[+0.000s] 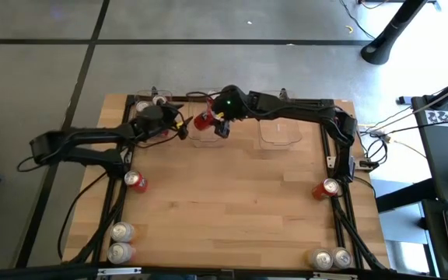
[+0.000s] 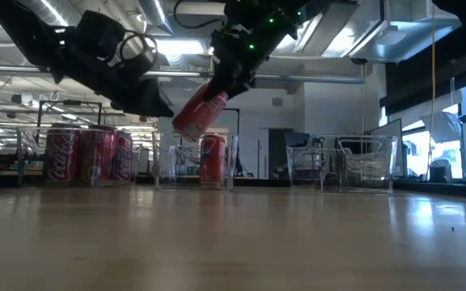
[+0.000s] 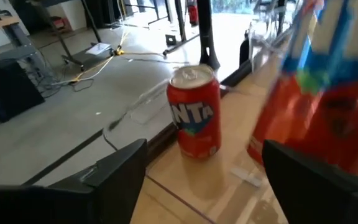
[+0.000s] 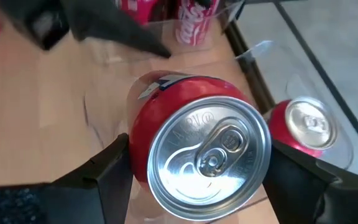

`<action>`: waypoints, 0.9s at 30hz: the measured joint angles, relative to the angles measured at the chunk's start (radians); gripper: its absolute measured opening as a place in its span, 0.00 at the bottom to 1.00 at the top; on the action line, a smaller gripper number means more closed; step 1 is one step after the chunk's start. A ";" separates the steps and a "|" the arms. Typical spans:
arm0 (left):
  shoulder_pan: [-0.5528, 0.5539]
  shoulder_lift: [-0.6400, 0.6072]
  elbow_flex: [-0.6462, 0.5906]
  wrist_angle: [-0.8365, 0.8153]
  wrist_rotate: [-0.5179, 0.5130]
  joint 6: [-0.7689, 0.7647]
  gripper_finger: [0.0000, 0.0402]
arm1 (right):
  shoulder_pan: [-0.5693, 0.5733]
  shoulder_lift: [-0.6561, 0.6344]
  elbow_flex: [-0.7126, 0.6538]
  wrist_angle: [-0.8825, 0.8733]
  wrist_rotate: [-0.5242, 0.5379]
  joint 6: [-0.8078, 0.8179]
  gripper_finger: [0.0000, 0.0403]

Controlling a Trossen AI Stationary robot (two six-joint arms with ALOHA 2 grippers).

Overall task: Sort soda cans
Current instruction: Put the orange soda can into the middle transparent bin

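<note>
My right gripper (image 1: 211, 123) is shut on a red soda can (image 4: 197, 155), which hangs tilted (image 2: 199, 111) over the middle clear bin (image 2: 168, 166) at the table's far edge. One red can (image 2: 213, 158) stands upright on that bin's floor; the left wrist view shows it (image 3: 194, 112) too. Several red cans (image 2: 79, 153) stand in the left bin. My left gripper (image 1: 183, 129) is open just left of the held can, with nothing between its fingers (image 3: 120, 165). My right gripper pinches the red can's side wall (image 4: 138, 149) between its two fingers, near the can's silver top end. The fingers slant down from the table's right and lie along the can. The can is lifted clear and tilted, its top toward the wrist.
A third clear bin (image 1: 282, 131) sits to the right at the far edge. Loose cans lie on the table: a red one (image 1: 136, 181) and two silver ones (image 1: 120, 241) at the left, a red one (image 1: 327, 188) and two silver ones (image 1: 330, 258) at the right.
</note>
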 joint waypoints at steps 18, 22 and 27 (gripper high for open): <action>0.001 0.072 0.000 0.025 0.048 0.024 0.69 | 0.002 0.029 -0.001 0.172 0.023 0.001 0.70; -0.001 0.037 0.001 0.007 -0.012 0.038 0.69 | -0.010 0.060 -0.002 0.176 0.037 0.000 0.69; 0.000 -0.037 0.001 -0.045 -0.036 0.008 0.69 | -0.031 0.122 -0.003 0.208 0.077 -0.004 0.70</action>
